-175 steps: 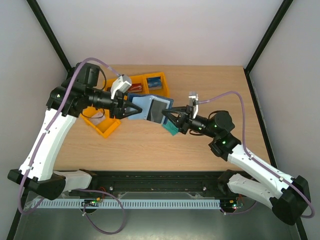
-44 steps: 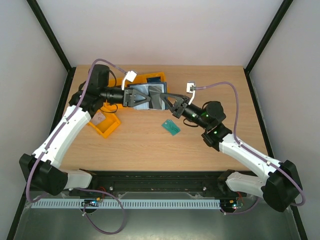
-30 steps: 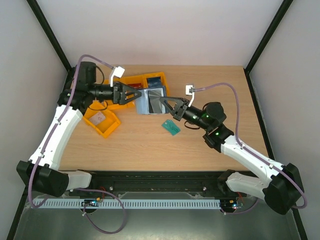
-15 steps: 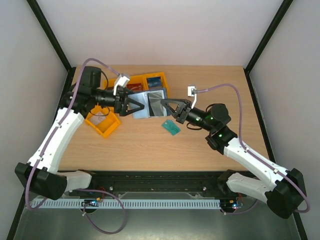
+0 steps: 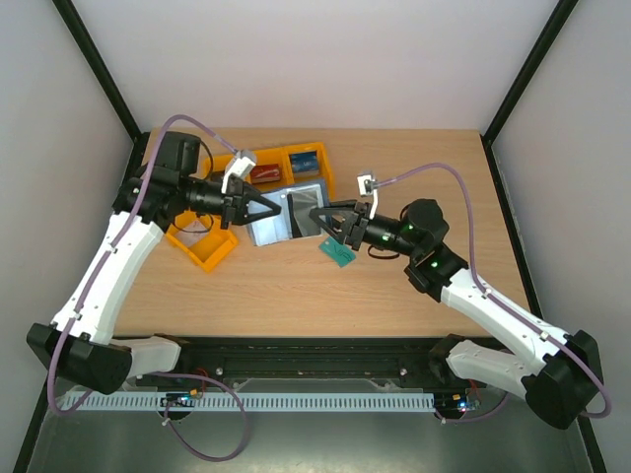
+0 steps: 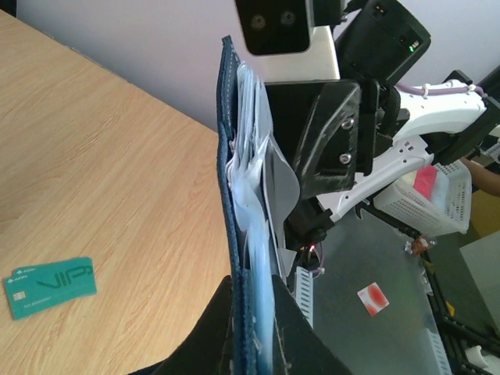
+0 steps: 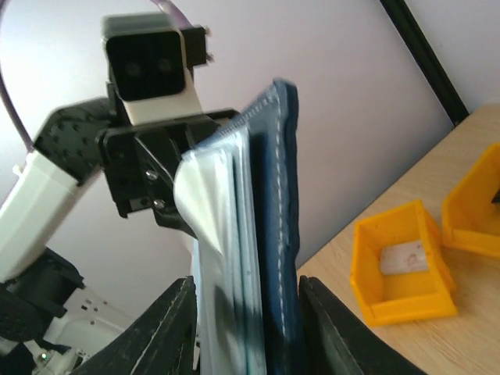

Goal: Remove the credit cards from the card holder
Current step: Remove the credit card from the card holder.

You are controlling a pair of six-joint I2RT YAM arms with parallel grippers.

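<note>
Top external view: my left tool (image 5: 266, 210) pinches the card holder (image 5: 286, 222) on edge above the surface (image 5: 296, 286). My right tool (image 5: 319, 216) straddles the opposite edge; whether it grips, I cannot tell. Next, I judge, comes pinching a card inside.

This is a robotics lab test cell. Two white-and-black robot arms, the left arm (image 5: 104, 271) and the right arm (image 5: 498, 313), are bolted at the near edge of a wooden counter (image 5: 266, 296). Plain white panels (image 5: 325, 59) on a black frame (image 5: 99, 74) box it in. Purple cables (image 5: 439, 166) loop off the arms, orange parts bins (image 5: 207, 258) sit on the counter, and a slotted cable duct (image 5: 296, 402) runs along the front.
</note>
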